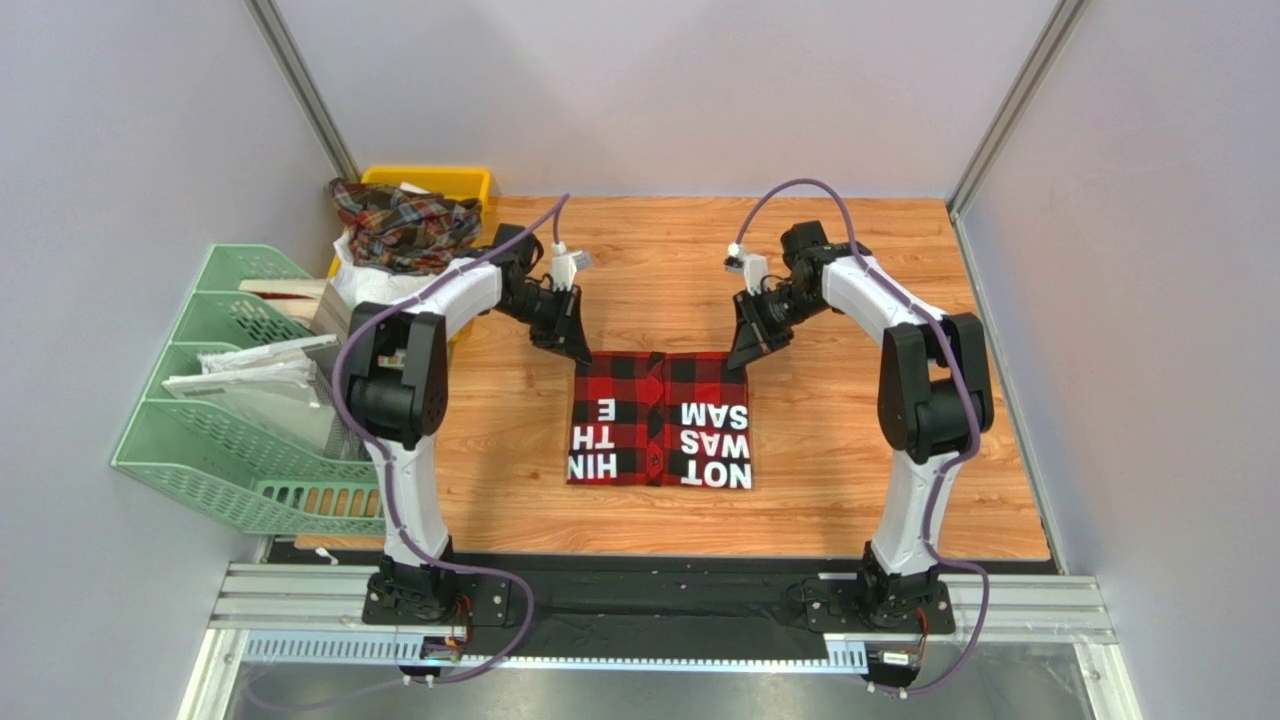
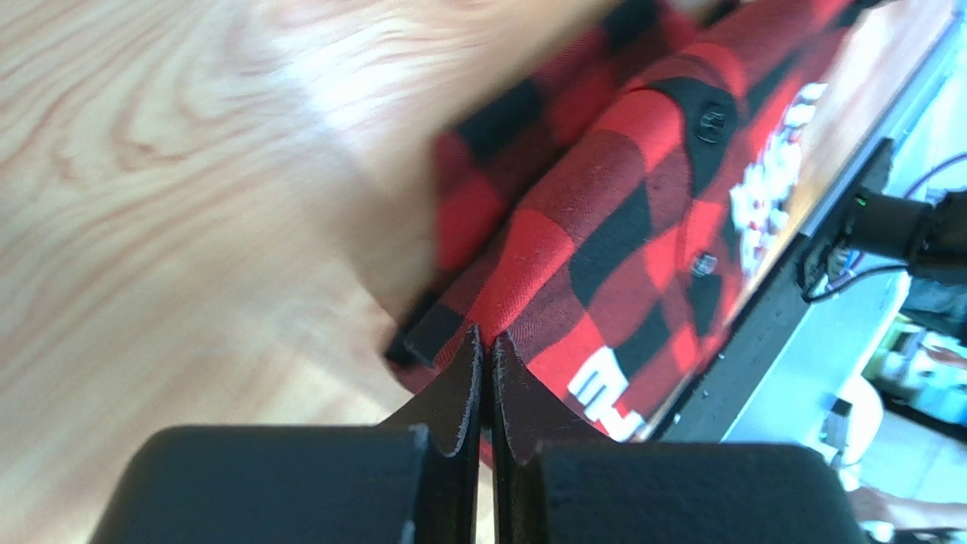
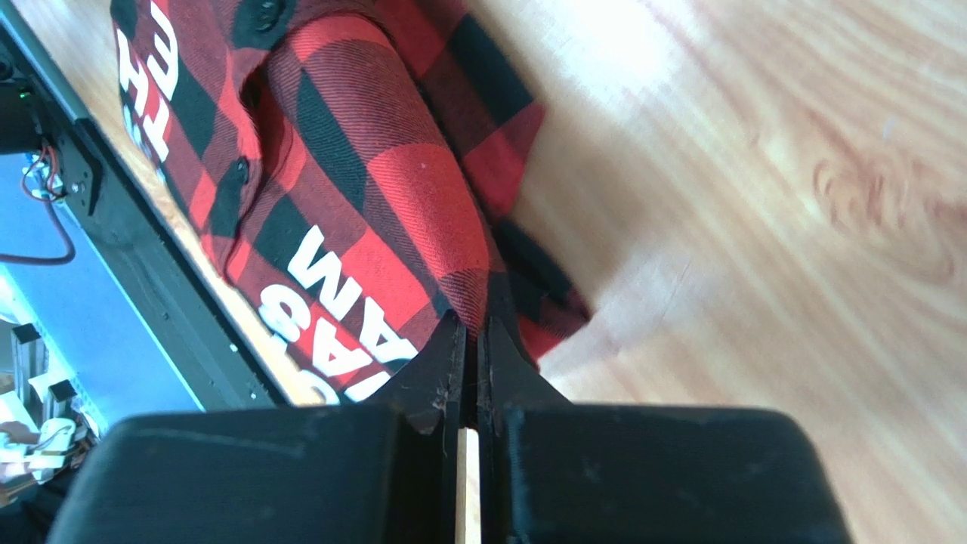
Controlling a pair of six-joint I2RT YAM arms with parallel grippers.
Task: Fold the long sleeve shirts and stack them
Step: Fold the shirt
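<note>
One red-and-black shirt [image 1: 661, 420] lies folded into a near-square at the middle of the counter [image 1: 872, 450], white block letters facing up; the left pincer [image 2: 488, 351] is clenched on its far left corner and the right pincer [image 3: 474, 334] on its far right corner, each pinching a ridge of the check cloth between closed tips. Darker plaid garments [image 1: 403, 222] are heaped in a yellow bin [image 1: 451, 183] at the counter's far left corner, beside a green tray rack [image 1: 226, 435].
</note>
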